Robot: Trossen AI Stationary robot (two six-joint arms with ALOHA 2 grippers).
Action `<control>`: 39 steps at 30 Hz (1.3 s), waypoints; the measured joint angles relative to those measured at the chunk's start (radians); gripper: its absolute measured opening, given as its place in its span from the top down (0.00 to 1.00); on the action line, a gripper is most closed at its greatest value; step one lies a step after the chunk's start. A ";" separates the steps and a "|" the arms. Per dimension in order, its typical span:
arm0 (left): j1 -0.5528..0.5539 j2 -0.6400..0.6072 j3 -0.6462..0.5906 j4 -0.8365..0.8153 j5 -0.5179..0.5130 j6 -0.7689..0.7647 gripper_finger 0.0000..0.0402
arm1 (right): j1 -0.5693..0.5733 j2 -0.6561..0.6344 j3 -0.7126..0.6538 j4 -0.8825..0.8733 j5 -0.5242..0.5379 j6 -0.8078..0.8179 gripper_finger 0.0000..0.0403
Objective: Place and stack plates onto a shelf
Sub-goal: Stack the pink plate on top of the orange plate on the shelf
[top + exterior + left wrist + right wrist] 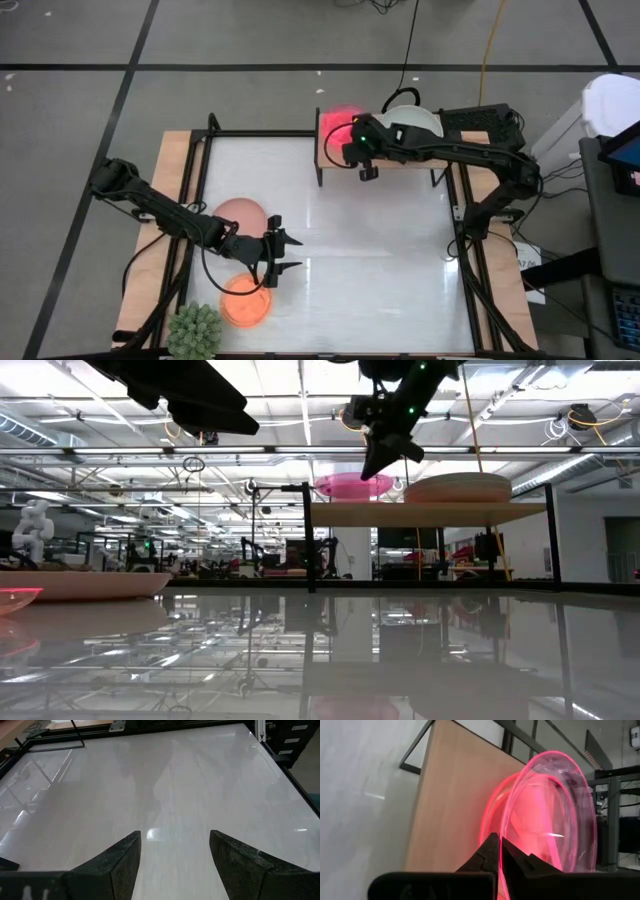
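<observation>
The right tool [358, 150], pinching the magenta plate [338, 122], should lower it flat on the shelf [330, 160] before releasing, while the left tool [283, 256] waits spread.

magenta plate [338, 122], orange plate [243, 300], light-wood shelf [420, 513]

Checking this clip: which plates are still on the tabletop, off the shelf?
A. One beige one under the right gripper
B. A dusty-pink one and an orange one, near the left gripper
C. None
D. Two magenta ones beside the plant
B: the high view shows the dusty-pink plate and the orange plate on the table by the open left gripper.
</observation>
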 joint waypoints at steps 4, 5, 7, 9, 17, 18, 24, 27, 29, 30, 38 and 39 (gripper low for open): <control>0.000 0.000 0.000 0.000 0.000 0.001 0.40 | -0.008 0.029 0.000 0.004 -0.001 -0.004 1.00; 0.000 0.000 0.000 0.000 0.000 0.002 0.40 | -0.010 0.036 0.000 0.004 -0.001 -0.004 1.00; 0.000 0.000 0.000 0.000 0.000 0.001 0.40 | -0.015 0.047 0.000 0.001 0.000 -0.004 1.00; 0.000 0.000 0.000 0.000 0.000 0.001 0.40 | -0.015 0.052 0.000 0.001 0.001 -0.004 1.00; 0.000 0.000 0.000 0.000 0.000 -0.004 0.40 | -0.014 0.056 0.000 0.002 0.002 -0.013 1.00; 0.000 0.000 0.000 0.000 0.000 -0.005 0.40 | -0.014 0.056 0.000 0.002 0.004 -0.014 1.00; 0.000 0.000 0.000 0.000 0.000 -0.017 0.40 | -0.019 0.056 0.000 0.019 0.008 -0.014 1.00; 0.000 0.000 0.000 0.000 0.000 -0.020 0.40 | -0.019 0.056 0.000 0.025 0.022 -0.014 0.98; 0.000 0.000 0.000 0.000 0.000 -0.020 0.40 | -0.019 0.056 0.000 0.029 0.036 -0.015 0.95; 0.000 0.000 0.000 0.000 0.000 -0.021 0.40 | -0.019 0.056 0.000 0.033 0.036 -0.014 0.93; 0.000 0.000 0.000 -0.001 0.000 -0.021 0.40 | -0.007 0.043 0.000 0.047 0.060 -0.002 0.75; 0.000 0.000 0.000 -0.001 0.000 -0.021 0.40 | -0.003 0.037 0.000 0.047 0.060 0.002 0.73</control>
